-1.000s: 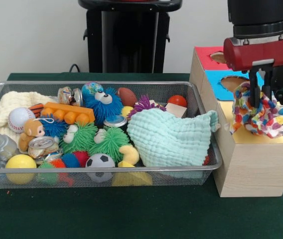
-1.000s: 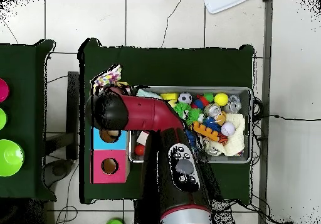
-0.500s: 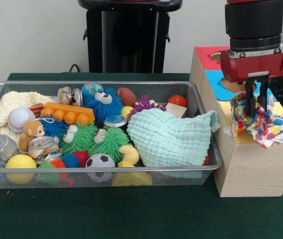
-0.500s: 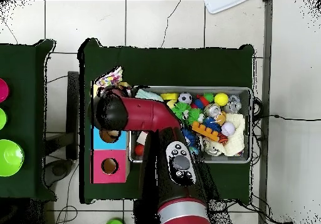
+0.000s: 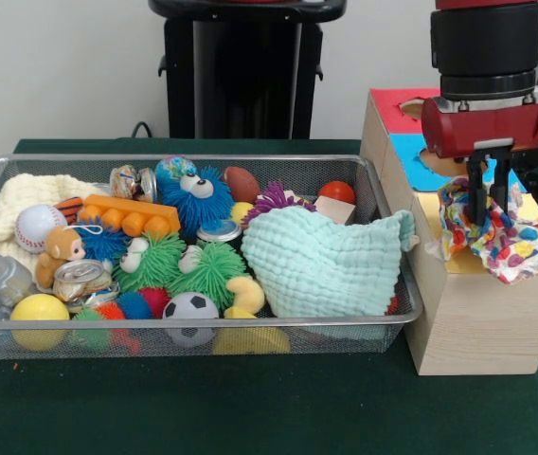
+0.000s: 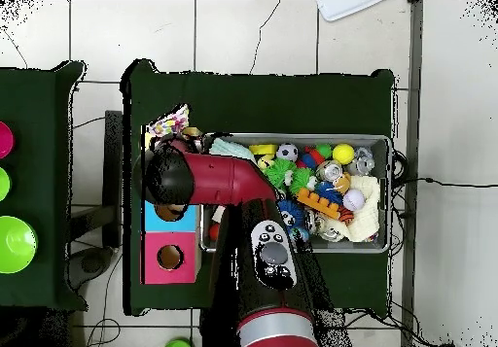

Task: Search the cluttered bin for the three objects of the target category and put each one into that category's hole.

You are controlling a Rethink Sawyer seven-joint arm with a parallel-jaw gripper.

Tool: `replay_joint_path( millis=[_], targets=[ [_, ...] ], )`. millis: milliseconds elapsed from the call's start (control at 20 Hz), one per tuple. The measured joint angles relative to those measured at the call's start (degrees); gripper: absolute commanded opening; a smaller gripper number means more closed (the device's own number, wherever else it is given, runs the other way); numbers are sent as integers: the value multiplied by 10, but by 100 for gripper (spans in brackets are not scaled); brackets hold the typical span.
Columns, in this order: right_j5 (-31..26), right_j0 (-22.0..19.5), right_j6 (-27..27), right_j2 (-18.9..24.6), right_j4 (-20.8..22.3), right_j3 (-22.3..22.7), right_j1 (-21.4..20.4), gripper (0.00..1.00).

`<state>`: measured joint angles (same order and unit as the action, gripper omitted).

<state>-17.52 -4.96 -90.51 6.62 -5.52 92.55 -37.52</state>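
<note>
My gripper [image 5: 490, 210] stands over the yellow end of the wooden sorting box [image 5: 477, 308], shut on a cloth with coloured dots [image 5: 501, 237]. The cloth lies bunched on the yellow top and droops over the box's front right edge. From overhead, the cloth [image 6: 167, 123] shows just past the arm's round head, which hides the gripper. A mint cloth [image 5: 321, 261] lies at the right end of the wire bin [image 5: 193, 334]. A cream cloth [image 5: 13, 204] lies at the left end.
The box's blue section has a hole [image 5: 442, 156] behind the gripper, and its red section [image 5: 402, 109] lies further back. The bin holds several fuzzy balls, cans, a baseball [image 5: 39, 226], a soccer ball [image 5: 190, 308] and an orange block [image 5: 129, 215].
The gripper has come down a little with the dotted cloth. The cloth now sits lower on the yellow top and hangs over the front edge. The bin's contents are unchanged.
</note>
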Motion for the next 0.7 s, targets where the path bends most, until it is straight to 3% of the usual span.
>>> replay_joint_path(
  millis=[700],
  targets=[
    [-24,16,0,-21,0,-15,3,0]
  ],
)
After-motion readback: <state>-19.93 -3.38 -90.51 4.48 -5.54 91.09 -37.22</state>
